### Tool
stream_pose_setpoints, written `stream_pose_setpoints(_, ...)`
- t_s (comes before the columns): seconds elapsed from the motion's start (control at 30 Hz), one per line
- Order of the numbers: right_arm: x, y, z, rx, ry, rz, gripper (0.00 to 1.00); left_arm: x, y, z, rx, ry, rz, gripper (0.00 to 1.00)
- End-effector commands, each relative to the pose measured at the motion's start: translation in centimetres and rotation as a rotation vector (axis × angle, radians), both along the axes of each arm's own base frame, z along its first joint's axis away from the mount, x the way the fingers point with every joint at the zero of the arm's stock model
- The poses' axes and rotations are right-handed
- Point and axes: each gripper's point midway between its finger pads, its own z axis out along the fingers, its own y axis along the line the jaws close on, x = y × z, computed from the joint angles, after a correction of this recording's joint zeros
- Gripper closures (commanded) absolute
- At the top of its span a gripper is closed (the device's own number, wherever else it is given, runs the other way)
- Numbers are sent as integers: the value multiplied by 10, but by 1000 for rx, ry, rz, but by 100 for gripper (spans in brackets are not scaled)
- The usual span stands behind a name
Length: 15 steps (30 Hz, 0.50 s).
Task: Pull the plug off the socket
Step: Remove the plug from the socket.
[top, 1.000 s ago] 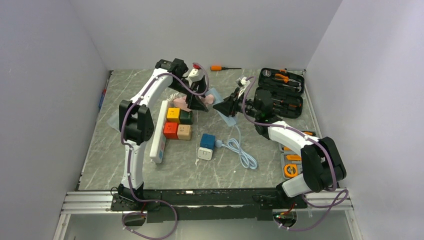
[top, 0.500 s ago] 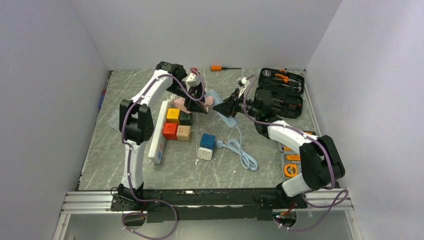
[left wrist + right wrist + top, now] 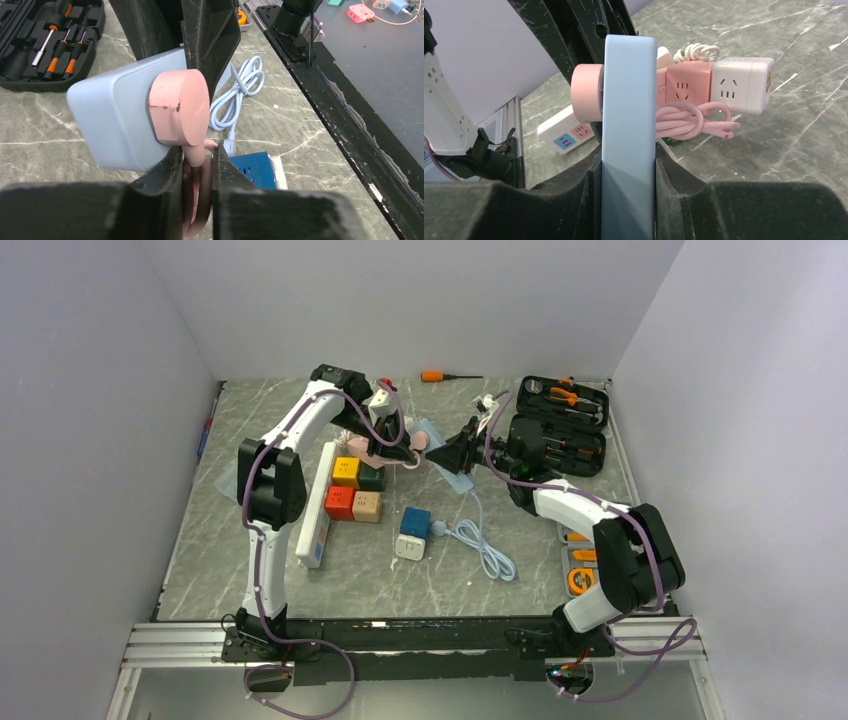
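While the plug [image 3: 178,107] sits in the socket [image 3: 117,122], left claw [image 3: 196,164] pinches its neck.

The left gripper [image 3: 197,172] clamps the pink plug [image 3: 179,107]. Its head sits in the blue socket [image 3: 115,120] beyond the jaws.

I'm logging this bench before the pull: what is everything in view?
socket: 1, light blue, held up mid-table
plug: 1, pink, seated in socket
strip: 1, white, left side
cubes: 4, yellow, green, red, tan, beside strip
cube sockets: 4, blue and white at centre, pink and white behind socket
cable: 1, light blue, coiled right of centre
pink cable: 1, coiled by pink cube
screwdriver: 1, orange handle, far edge
tool case: 1, black, open, far right
orange tools: count unclear, near right
left claw: 1, black, shut on plug's neck
right claw: 1, black, shut on socket
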Motion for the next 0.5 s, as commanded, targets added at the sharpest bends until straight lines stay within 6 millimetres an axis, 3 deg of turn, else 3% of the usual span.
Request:
stream_pose_setpoints(0.0,3,7,45,58,-197,40,100,-20,-3,28,-49,-47,-26,100)
stream_pose_setpoints(0.27,14,1,32,47,-162,31,100,-26,-1,28,-45,-59,-31,100)
stream_pose_setpoints(0.47,36,-13,11,29,-113,-25,100,-36,-2,38,-62,-113,-48,100)
